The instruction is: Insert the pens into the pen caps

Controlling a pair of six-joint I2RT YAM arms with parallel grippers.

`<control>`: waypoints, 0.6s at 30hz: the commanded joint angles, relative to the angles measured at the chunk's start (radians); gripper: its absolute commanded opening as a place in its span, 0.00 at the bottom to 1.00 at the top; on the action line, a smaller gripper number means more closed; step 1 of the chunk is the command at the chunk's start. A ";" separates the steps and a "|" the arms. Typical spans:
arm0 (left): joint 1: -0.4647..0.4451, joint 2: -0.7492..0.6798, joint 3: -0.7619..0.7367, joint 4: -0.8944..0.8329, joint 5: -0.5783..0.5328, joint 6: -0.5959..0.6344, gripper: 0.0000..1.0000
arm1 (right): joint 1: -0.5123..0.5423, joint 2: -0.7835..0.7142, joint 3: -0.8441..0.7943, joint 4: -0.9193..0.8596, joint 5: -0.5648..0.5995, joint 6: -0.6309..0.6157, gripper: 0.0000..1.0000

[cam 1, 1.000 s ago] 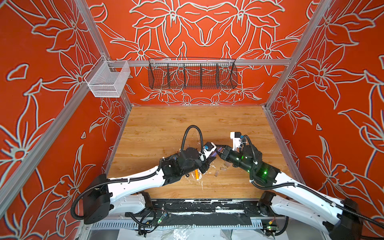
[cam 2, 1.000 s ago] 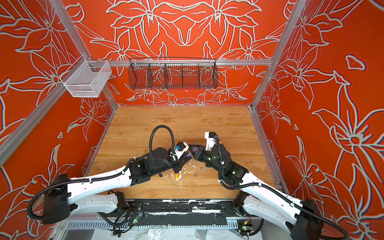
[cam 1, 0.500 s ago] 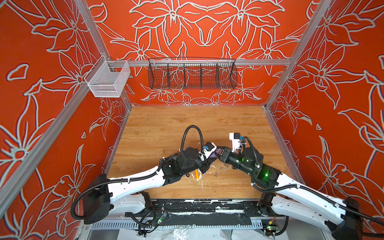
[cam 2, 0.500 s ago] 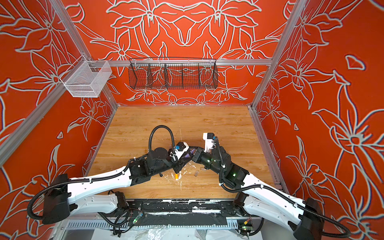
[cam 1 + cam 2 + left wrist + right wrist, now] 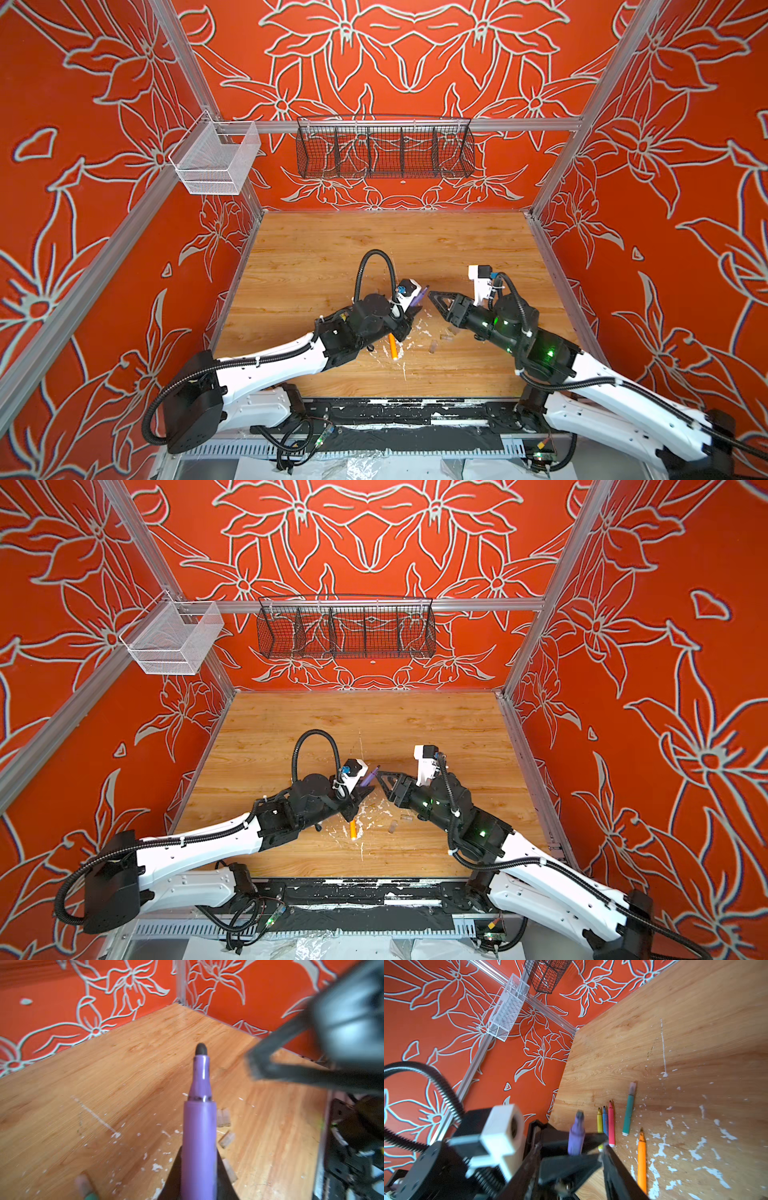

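Note:
My left gripper (image 5: 415, 309) is shut on the purple pen (image 5: 199, 1126), whose bare dark tip points at the right gripper (image 5: 436, 303). That gripper is open and empty, a short way off the tip. The right wrist view shows the purple pen (image 5: 576, 1136) beyond the parted fingers, and the yellow (image 5: 599, 1124), blue (image 5: 605, 1122), pink (image 5: 611, 1126) and orange (image 5: 641, 1159) pens lying uncapped. The teal pen (image 5: 628, 1113) wears a clear cap (image 5: 632, 1087). Loose pen caps (image 5: 433, 345) (image 5: 223, 1118) lie between the arms. The left arm hides most pens in both top views.
White flecks of debris (image 5: 662, 1147) litter the wooden table (image 5: 395, 249) around the pens. A black wire basket (image 5: 384, 145) hangs on the back wall. A white mesh basket (image 5: 216, 160) hangs at the back left corner.
The right gripper has opened and drawn back to the right, away from the purple pen. The left gripper has kept its hold on the pen.

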 commanded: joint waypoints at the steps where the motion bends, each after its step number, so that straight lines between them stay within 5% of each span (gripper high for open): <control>1: 0.033 -0.023 0.011 0.013 -0.106 -0.092 0.00 | 0.004 -0.067 0.041 -0.272 0.106 -0.066 0.55; 5: 0.037 -0.040 -0.021 0.027 -0.218 -0.142 0.00 | 0.004 -0.091 0.005 -0.391 0.139 -0.059 0.55; 14: 0.055 0.008 0.002 -0.009 -0.247 -0.147 0.00 | 0.086 0.066 -0.042 -0.469 0.194 -0.024 0.52; 18: 0.160 0.018 -0.008 -0.034 -0.146 -0.229 0.00 | 0.149 0.125 -0.076 -0.430 0.235 0.019 0.51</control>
